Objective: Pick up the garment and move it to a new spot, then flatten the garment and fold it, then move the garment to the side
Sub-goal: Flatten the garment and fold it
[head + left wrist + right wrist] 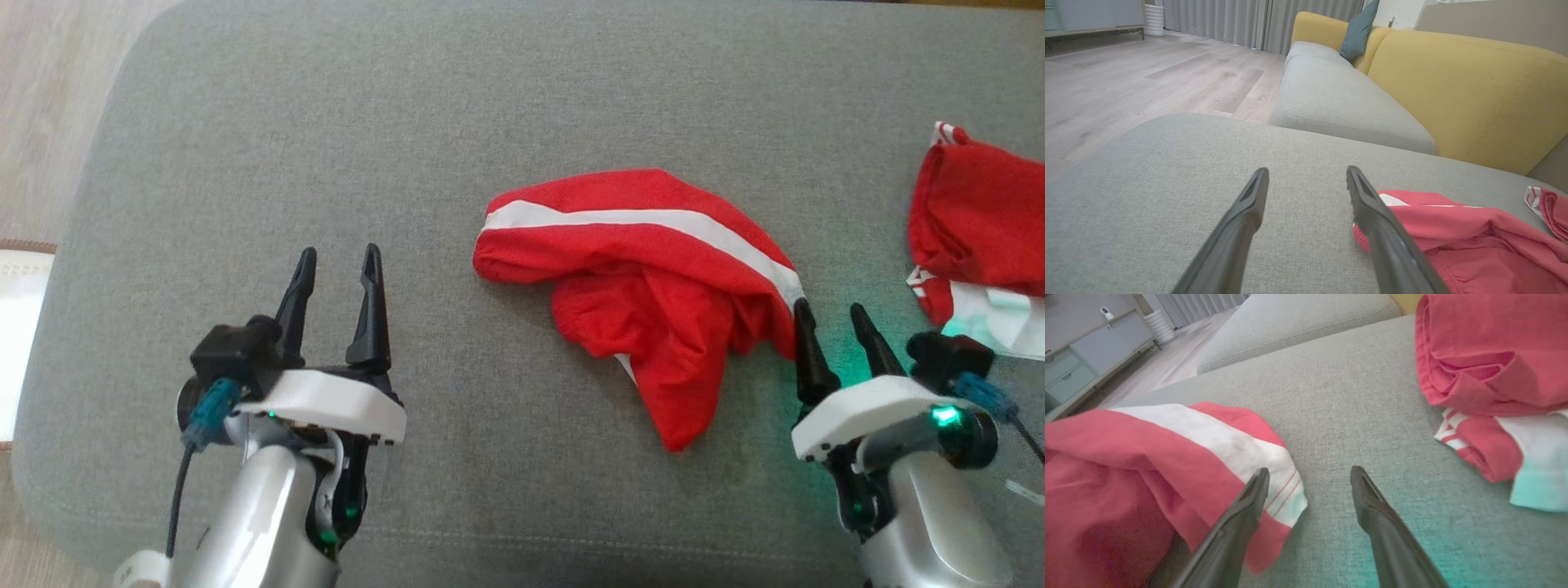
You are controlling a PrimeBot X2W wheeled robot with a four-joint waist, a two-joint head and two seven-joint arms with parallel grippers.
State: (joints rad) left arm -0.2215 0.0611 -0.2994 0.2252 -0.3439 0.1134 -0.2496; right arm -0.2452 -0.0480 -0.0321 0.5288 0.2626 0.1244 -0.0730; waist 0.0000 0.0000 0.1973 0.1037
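The red garment [645, 269] lies crumpled at the frame's centre. Your left claw [340, 250] and right claw [828, 305] both stand apart, empty. If you pinch only one layer, it may drag toward the other red pile [980, 220] at right.

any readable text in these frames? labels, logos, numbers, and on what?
No legible text in any view.
Crumpled red garment: plain white stripe, no print visible.
Second red-and-white garment: stripes, no lettering visible.
Left forearm: a small dark mark near the wrist, too small to read.
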